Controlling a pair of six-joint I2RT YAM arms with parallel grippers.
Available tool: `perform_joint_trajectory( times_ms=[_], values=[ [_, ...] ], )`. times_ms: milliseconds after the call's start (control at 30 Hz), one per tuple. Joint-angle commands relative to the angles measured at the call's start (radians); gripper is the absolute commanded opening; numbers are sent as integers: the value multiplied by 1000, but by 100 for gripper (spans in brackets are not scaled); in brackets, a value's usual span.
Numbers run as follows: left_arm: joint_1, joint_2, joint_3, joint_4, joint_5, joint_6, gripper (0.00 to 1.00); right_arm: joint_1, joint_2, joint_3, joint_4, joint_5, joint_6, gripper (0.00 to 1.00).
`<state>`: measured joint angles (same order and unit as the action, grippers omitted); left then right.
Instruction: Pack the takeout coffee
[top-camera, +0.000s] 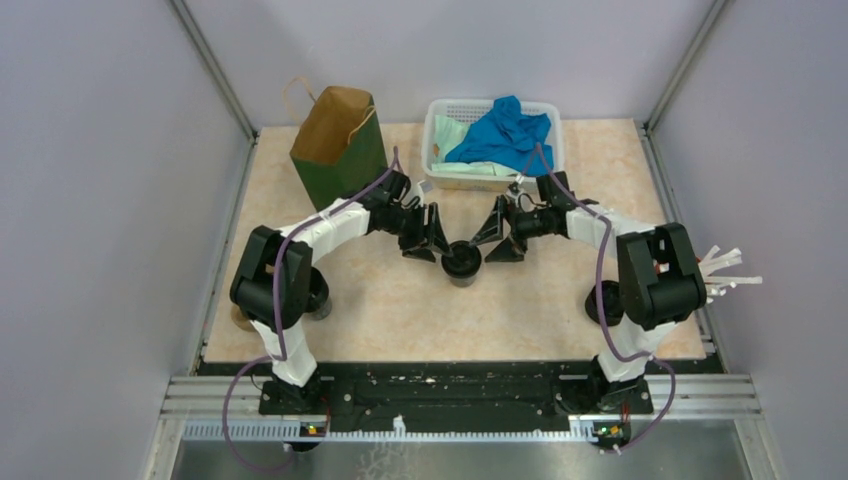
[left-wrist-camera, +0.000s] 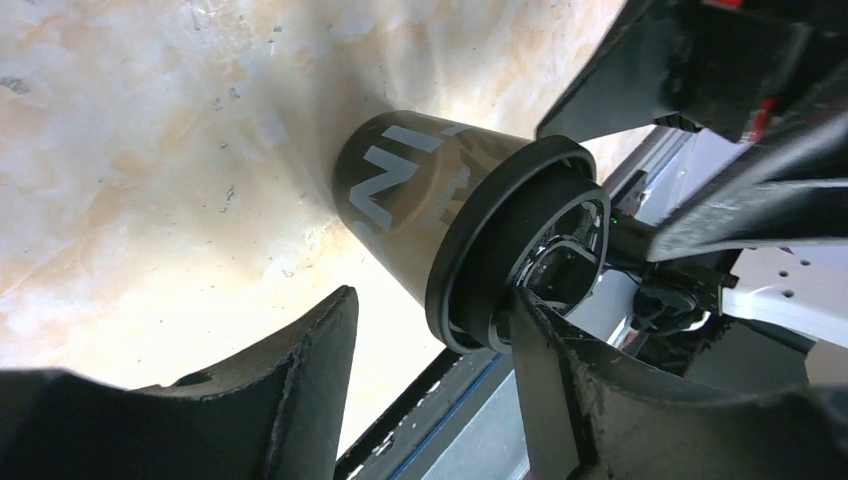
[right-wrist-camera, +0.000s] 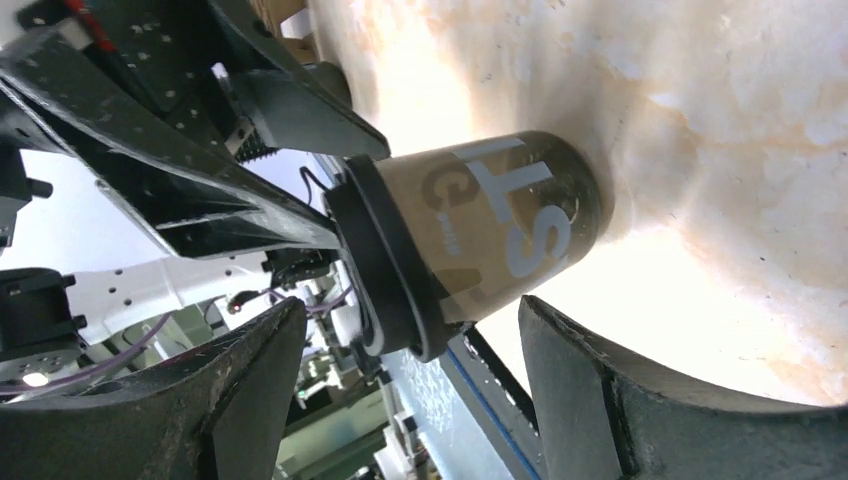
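Left end effector (left-wrist-camera: 430, 352): jaws apart, holding nothing. The fingers (left-wrist-camera: 300, 380) are matte black, wedge-shaped, w/ rough, chipped edges. In the left wrist view one finger overlaps the lid's rim; can't tell if it touches.

Right end effector (right-wrist-camera: 410, 375): jaws also spread wide, gripping nothing, same worn black wedges. The takeout coffee cup (top-camera: 462, 262) shows in the gap btwn them, w/ bench visible on both sides.

The cup stands upright on the bench (top-camera: 400, 310), mid-table, btwn the two end effectors and a bit nearer the arm bases than either. It is small and round, tapering to its base. The ridged black lid (left-wrist-camera: 480, 250) has a thick rolled rim.

Only the wrist views show the cup's glossy dark wall w/ big pale lettering. From above it reads as a plain black disc. The wrist views also show the bench surface as mottled cream-tan, stone-like, scuffed.

Only the top view shows the surroundings. Behind and left of the cup is a paper bag (top-camera: 338, 140), open-topped, green outside, brown inside, w/ a string handle. Behind and slightly right of the cup is a white perforated plastic basket (top-camera: 437, 112) holding a crumpled blue cloth (top-camera: 503, 133). Far right of the cup, past the right arm's elbow, are white sticks (top-camera: 728, 272).
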<state>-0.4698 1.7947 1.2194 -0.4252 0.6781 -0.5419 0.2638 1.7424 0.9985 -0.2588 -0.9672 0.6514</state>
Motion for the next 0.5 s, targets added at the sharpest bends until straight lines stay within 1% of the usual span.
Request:
perform_joint_trajectory(
  times_ms=[0, 100, 167, 233, 333, 400, 467],
  values=[
    [-9, 35, 21, -134, -123, 72, 66, 0, -38, 58, -119, 32, -82, 77],
    [-10, 29, 57, -136, -95, 59, 74, 10, -34, 71, -108, 25, -81, 78],
    [-11, 25, 77, -134, -85, 56, 76, 23, -22, 81, -97, 25, -82, 77],
    [-10, 33, 86, -135, -86, 60, 74, 32, 4, 91, -83, 31, -88, 73],
    [-13, 56, 69, -123, -85, 62, 66, 32, 49, 72, -18, 29, -83, 66],
    [-17, 67, 29, -105, -96, 65, 61, 32, 78, 29, 54, 28, -70, 57],
    [-21, 75, -18, -85, -114, 65, 58, 26, 125, -27, 138, 36, -50, 51]
  ],
)
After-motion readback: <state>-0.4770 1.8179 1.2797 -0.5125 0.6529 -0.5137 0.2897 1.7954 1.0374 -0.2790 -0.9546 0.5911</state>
